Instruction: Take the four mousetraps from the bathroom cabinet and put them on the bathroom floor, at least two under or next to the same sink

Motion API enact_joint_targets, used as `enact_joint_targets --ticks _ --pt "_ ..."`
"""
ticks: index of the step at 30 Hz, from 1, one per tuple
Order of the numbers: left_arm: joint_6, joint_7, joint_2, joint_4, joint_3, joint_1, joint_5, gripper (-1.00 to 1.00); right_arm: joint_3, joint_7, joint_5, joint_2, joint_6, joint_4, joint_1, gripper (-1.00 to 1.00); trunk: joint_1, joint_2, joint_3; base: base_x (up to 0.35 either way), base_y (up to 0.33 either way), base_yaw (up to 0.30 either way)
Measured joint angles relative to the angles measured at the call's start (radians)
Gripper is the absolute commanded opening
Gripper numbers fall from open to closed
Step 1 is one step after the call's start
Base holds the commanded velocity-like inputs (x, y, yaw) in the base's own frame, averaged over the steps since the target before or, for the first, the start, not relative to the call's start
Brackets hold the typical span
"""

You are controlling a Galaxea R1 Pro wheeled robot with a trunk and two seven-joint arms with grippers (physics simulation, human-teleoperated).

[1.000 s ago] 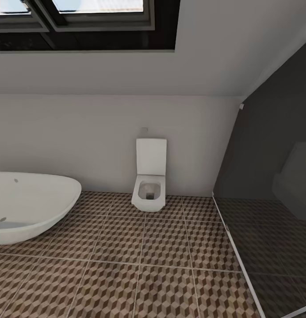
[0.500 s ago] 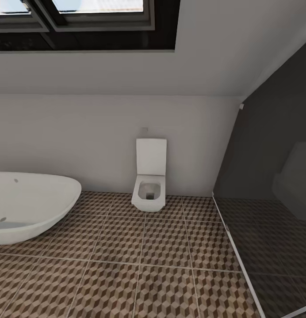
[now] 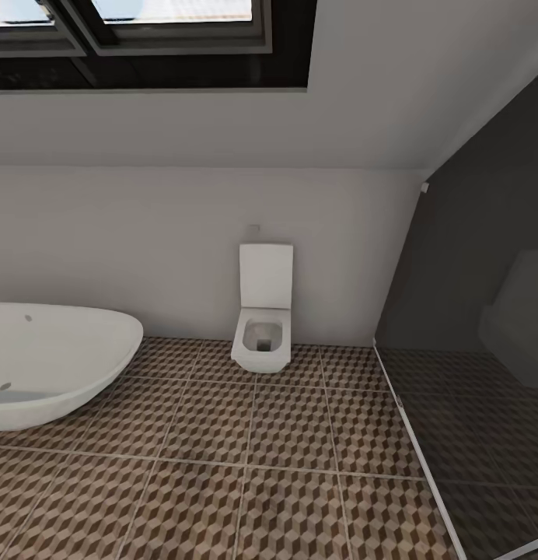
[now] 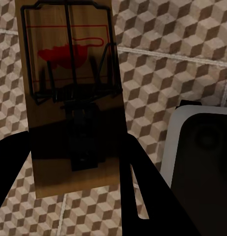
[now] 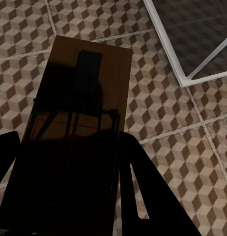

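Cube-patterned bathroom floor [image 3: 222, 435] lies ahead of you, with one toilet [image 3: 261, 327] at the far wall and one tub [image 3: 51, 365] on the left. Your left tool [image 4: 74, 196] grips one mousetrap [image 4: 69, 98]; your right tool [image 5: 64, 196] grips a second mousetrap [image 5: 79, 128].

The head view looks forward and slightly down across the bathroom floor [image 3: 246, 467] toward the far wall, taking in the toilet [image 3: 263, 319], the bathtub [image 3: 51, 362] and skylights [image 3: 144, 31] from well back. The 2 wrist views look steeply down along their fingers, close to that same cube-patterned floor [image 4: 192, 59] [image 5: 25, 29]. All 3 views share those tiles; the right wrist view also shares the glass enclosure's white edge [image 5: 172, 44] [image 3: 413, 435].
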State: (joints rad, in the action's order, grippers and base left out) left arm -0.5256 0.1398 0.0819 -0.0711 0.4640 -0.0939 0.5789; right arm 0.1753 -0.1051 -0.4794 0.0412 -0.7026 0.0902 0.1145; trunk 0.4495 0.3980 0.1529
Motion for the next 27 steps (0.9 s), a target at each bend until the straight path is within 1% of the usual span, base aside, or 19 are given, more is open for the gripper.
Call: enact_joint_targets --ticks 27 --pt "0.0 0.0 0.0 0.0 0.0 0.0 0.0 -1.0 0.0 0.0 0.0 0.0 0.0 0.0 0.0 -1.0 0.0 0.0 0.0 0.0 0.0 0.0"
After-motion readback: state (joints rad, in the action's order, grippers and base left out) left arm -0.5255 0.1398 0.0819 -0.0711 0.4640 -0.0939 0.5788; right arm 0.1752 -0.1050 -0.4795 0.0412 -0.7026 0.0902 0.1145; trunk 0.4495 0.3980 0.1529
